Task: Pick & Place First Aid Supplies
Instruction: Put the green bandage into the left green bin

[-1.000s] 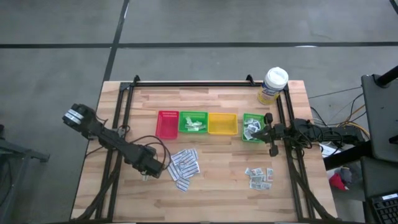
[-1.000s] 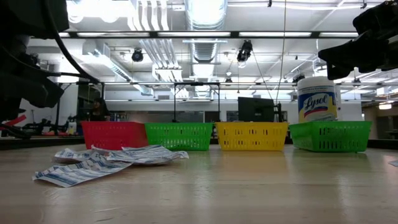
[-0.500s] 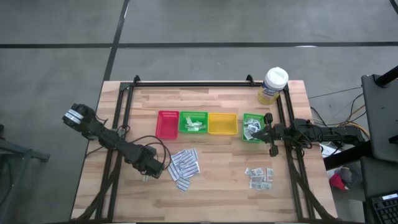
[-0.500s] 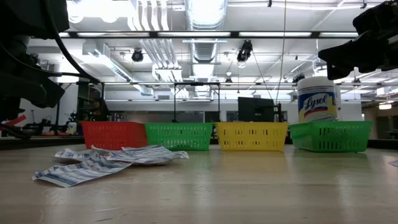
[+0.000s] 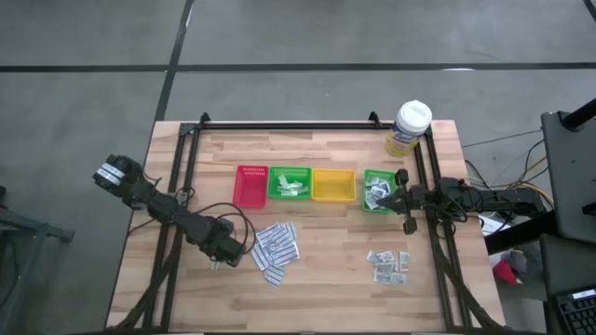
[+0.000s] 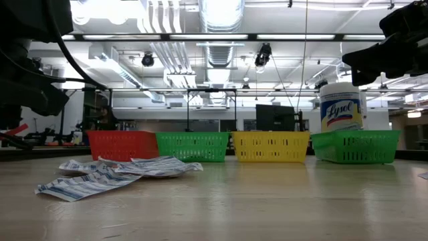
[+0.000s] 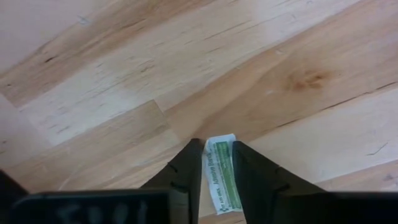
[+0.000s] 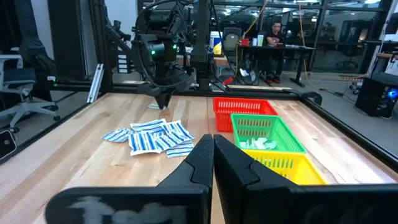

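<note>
My left gripper (image 5: 222,257) points down at the wood of the table, left of a heap of long white-and-blue strips (image 5: 275,249). It is part open around a small white packet with green print (image 7: 219,174), which lies between its fingers. Small grey-white square packets (image 5: 389,265) lie on the table at the near right. My right gripper (image 8: 213,146) is shut and empty, held level at the table's right side, over the right-hand green tray (image 5: 377,191). My left gripper comes from above and is closing on the small packet at its two long edges (image 7: 211,163) between its two fingers. The packet runs lengthwise between them, its short end (image 7: 219,139) showing just past the fingertips. It rests on the table.
A red tray (image 5: 250,186), a green tray (image 5: 290,183) with pale sachets, a yellow tray (image 5: 333,185) and the right green tray stand in a row mid-table. A white-lidded tub (image 5: 410,127) stands at the far right. A black frame (image 5: 289,123) borders the table.
</note>
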Tool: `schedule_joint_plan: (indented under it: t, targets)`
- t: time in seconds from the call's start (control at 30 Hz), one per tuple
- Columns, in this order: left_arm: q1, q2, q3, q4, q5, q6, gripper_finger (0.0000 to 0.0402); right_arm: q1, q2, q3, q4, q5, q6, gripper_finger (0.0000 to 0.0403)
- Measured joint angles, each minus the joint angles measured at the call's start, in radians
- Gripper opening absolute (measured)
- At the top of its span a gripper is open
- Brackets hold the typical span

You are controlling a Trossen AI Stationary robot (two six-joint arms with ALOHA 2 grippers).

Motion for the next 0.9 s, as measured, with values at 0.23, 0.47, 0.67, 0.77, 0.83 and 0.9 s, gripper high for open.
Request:
schedule_joint_plan:
  t: [0.23, 0.47, 0.67, 0.77, 0.83, 0.9]
  targets:
    - [0.000, 0.000, 0.000, -0.004, -0.005, 0.000, 0.0078, 0.000, 0.000, 0.000, 0.000, 0.000, 0.000, 0.0008]
    - [0.000, 0.000, 0.000, -0.004, -0.008, 0.000, 0.0078, 0.000, 0.000, 0.000, 0.000, 0.000, 0.000, 0.0008]
    - [-0.001, 0.000, 0.000, -0.006, -0.020, 0.002, 0.0076, 0.000, 0.000, 0.000, 0.000, 0.000, 0.000, 0.0008]
    - [-0.001, 0.000, 0.000, -0.008, -0.022, 0.002, 0.0065, 0.000, 0.000, 0.000, 0.000, 0.000, 0.000, 0.0008]
    - [0.000, 0.000, 0.000, -0.010, -0.023, 0.003, 0.0056, 0.000, 0.000, 0.000, 0.000, 0.000, 0.000, 0.0008]
    - [0.000, 0.000, 0.000, -0.011, -0.024, 0.003, 0.0048, 0.000, 0.000, 0.000, 0.000, 0.000, 0.000, 0.0008]
